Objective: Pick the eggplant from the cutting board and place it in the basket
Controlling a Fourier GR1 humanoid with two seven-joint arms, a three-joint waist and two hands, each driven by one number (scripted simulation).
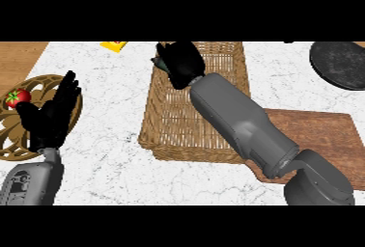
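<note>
Over basket (167, 123) far end: right hand (182, 62), forearm stretched diagonally across it, fingers curled round dark eggplant (158, 61). Left hand (50, 113) left of basket, fingers straight, resting.

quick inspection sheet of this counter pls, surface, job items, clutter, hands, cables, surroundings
surface: white marbled counter, bare wood strip at far left.
job's things: woven wicker basket mid-counter; brown wooden cutting board at right, no eggplant on it; eggplant mostly hidden, dark bit with green tip in right hand.
clutter: red tomato on round wooden openwork trivet; yellow item at far edge; dark round pan.
hands: right hand curled over basket's far end; left hand open, resting over trivet.
cables: nothing seen.
surroundings: nothing seen.
</note>
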